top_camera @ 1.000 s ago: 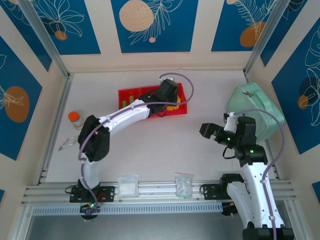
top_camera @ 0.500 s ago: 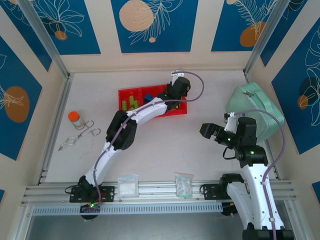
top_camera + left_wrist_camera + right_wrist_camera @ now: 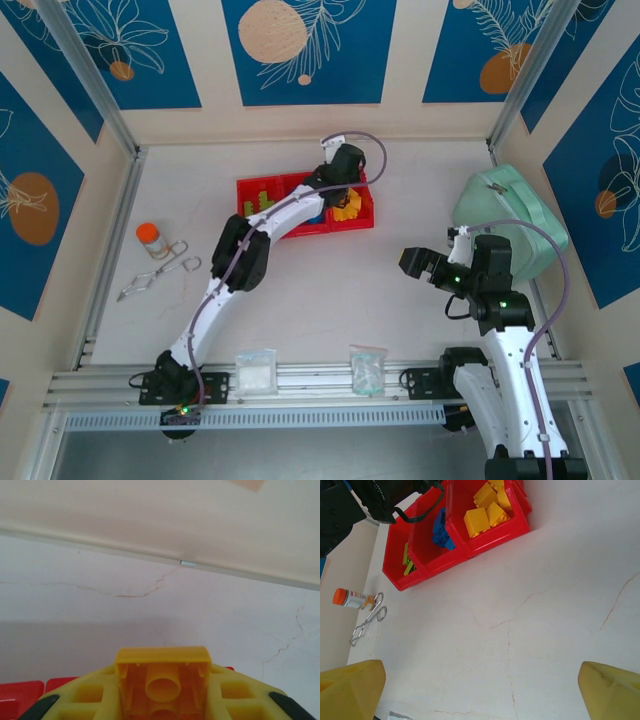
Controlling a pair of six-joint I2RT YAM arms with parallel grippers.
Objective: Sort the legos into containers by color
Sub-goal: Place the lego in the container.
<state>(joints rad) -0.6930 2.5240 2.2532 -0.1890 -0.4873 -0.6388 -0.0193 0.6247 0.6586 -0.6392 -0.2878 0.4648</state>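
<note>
Bottle (image 3: 150, 238) with an orange cap stands at the far left of the table (image 3: 330, 300), and a bent wire clip (image 3: 160, 273) lies just beside it on the near side. Next comes the left arm (image 3: 240, 255), which reaches from its base at the near edge up and across to the red tray (image 3: 355, 225) at the back of the table. The tray has three joined compartments. Green bricks (image 3: 262, 203) lie in the left one, a blue brick (image 3: 440, 532) in the middle one and several yellow bricks (image 3: 485, 507) in the right one.

The left gripper (image 3: 162, 700) hangs over the back of the tray, about where the middle and right compartments meet; I cannot tell which of the two it is above. Its wrist camera shows the fingers (image 3: 85, 697) clamped from both sides on a yellow brick (image 3: 162, 672), hollow underside toward the lens. Red tray rim shows just below, with bare table and the back wall (image 3: 160, 510) beyond.

Two clear bags (image 3: 255, 370) lie at the near rail, one toward the left arm's base and one toward the middle. Right of them the right gripper (image 3: 480, 667) hovers over bare table, well apart from the tray, its jaws spread wide with nothing between them. A mint-green case (image 3: 505, 215) lies at the far right, just behind that arm.
</note>
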